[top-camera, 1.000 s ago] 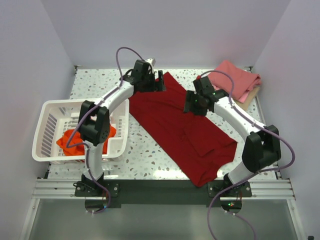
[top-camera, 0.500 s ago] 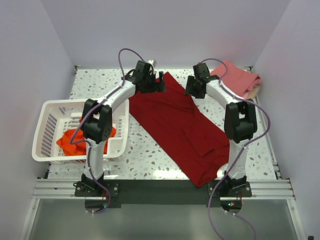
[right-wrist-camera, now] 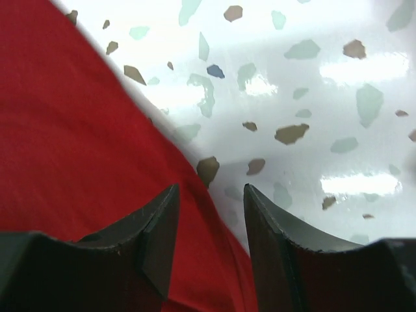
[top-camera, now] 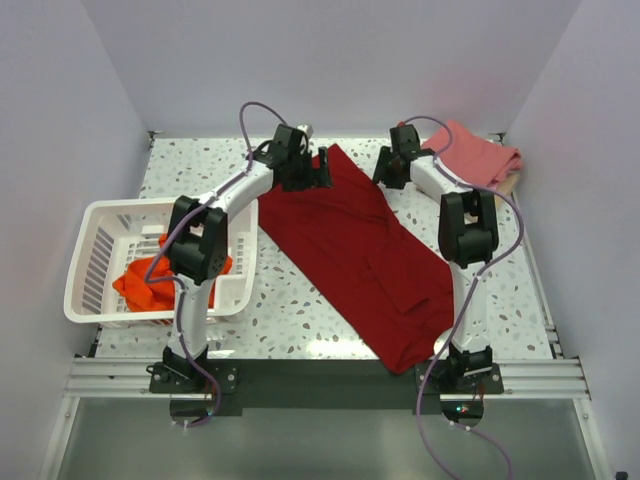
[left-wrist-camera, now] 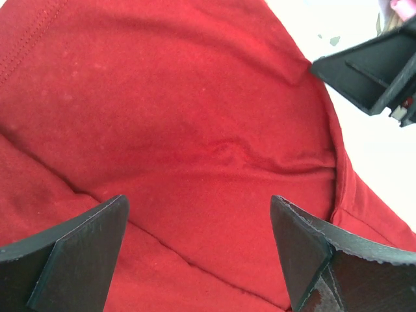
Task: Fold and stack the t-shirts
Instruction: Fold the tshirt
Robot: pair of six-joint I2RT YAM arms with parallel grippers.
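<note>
Closest to me, beyond the arm bases, the near end of the dark crimson t-shirt [top-camera: 370,260] lies almost at the front edge of the speckled table [top-camera: 300,315]. It runs diagonally away toward the far left and is spread open but creased, with one flap doubled over near the middle. It looks laid out for folding, and I'd say that step has barely started.

To the left at mid-depth sits the white slotted basket [top-camera: 82,262], with the bright orange-red t-shirt [top-camera: 140,285] bunched loose in it. As far as I can see, nothing else is in there, so I take it to be waiting its turn.

Farther back, both arms reach to the far end of the crimson shirt. This looks like the setup for lifting that end and bringing it forward. The left gripper [top-camera: 322,168] hangs over the cloth with its jaws spread very wide and red fabric showing between them, but it has hold of nothing. The right gripper [right-wrist-camera: 211,195] is low at the shirt's right edge. Its jaws are only partly apart and straddle the hem where cloth meets bare table, with nothing pinched yet.

At the far right corner, the folded pink t-shirt [top-camera: 475,160] rests on the tan one [top-camera: 510,188], already a small stack kept well clear of the work.
</note>
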